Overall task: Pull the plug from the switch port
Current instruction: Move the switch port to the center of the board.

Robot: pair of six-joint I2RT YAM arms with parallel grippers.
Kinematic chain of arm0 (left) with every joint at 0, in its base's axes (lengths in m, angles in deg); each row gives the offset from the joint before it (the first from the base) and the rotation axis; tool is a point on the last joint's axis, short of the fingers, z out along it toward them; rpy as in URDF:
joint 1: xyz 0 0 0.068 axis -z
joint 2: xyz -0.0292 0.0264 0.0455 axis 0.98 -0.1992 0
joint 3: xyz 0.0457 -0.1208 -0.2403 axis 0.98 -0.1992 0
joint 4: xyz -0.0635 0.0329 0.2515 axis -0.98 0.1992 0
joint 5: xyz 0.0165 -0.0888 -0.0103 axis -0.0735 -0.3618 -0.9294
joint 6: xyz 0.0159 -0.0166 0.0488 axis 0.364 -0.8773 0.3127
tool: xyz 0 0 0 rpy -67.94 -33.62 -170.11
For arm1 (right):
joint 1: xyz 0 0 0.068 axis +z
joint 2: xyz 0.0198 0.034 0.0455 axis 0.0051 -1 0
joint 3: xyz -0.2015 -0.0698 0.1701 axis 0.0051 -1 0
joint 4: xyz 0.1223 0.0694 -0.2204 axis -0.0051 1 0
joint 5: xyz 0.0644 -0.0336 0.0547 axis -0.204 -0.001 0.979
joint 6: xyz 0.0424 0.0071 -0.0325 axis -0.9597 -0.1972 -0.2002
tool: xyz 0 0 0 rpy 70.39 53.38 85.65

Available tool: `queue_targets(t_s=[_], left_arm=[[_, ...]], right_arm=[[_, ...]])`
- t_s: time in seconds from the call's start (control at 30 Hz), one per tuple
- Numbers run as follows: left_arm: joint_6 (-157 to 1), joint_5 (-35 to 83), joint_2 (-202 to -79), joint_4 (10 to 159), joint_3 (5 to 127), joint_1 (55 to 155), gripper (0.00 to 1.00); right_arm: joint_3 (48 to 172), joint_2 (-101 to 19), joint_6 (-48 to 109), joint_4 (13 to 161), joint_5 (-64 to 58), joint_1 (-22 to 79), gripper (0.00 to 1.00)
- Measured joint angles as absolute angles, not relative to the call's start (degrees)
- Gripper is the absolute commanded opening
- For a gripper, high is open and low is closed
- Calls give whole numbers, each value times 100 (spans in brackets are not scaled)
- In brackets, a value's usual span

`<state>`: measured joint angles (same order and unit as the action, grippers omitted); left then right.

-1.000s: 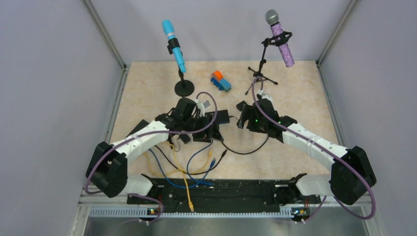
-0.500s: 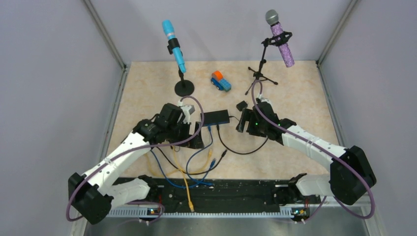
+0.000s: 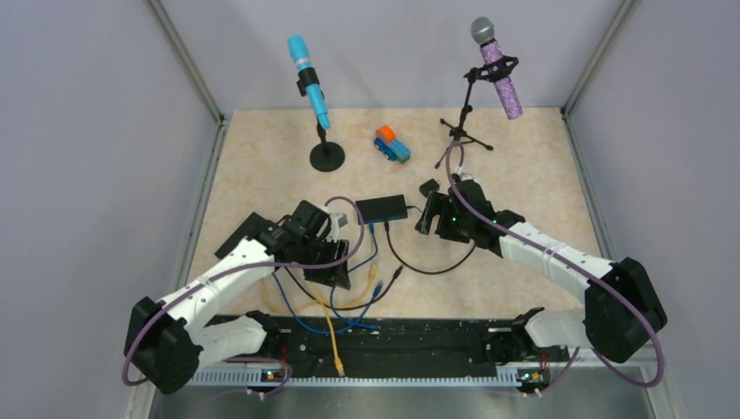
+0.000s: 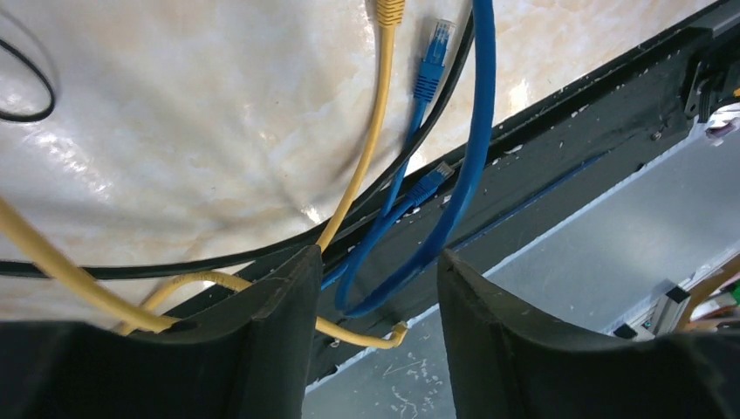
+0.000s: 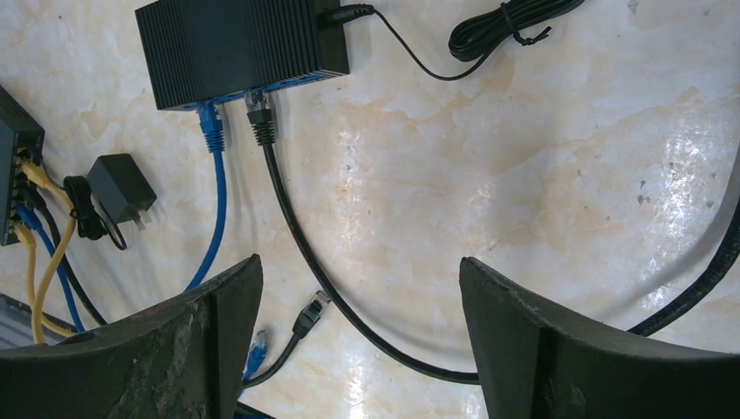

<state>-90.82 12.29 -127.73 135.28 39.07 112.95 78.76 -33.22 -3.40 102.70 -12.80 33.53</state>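
My right gripper is spread wide with nothing between its fingers. The switch lies ahead of it, off toward its left finger, so I judge I must shift that way before I close. Two plugs sit in the face turned toward this hand: a blue plug and, just beside it and nearer my gap, a black plug. Each has its long axis running out of the switch toward my hand, so I judge the pull comes straight back along my reach. My left gripper is parted too and pinches nothing; it hangs over loose cables near the table's edge, well apart from the switch, so the right arm is the nearer one.

I cannot tell which of the two plugs is meant. The ports and any latch tabs are hidden under the switch's edge. A second box beyond my left finger is cut off.
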Motion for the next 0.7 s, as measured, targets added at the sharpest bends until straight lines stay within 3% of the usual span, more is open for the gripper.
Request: queue_targets(t_s=[0.17,0.27,0.37,0.7], left_arm=[[-9031,1039,-13162,13469,3907,11380,38],[-8996,1028,-13265,13484,3909,11393,25],[-8920,1026,-13354,13535,3911,11393,2],[-9038,554,-13468,13264,3990,11419,0]], right_arm=[[7837,-3324,-346,10235,-1269,3353,82],[7802,-3324,-349,10242,-1267,3353,82],[7802,-3324,-349,10231,-1265,3353,82],[7802,-3324,-346,10233,-1267,3353,82]])
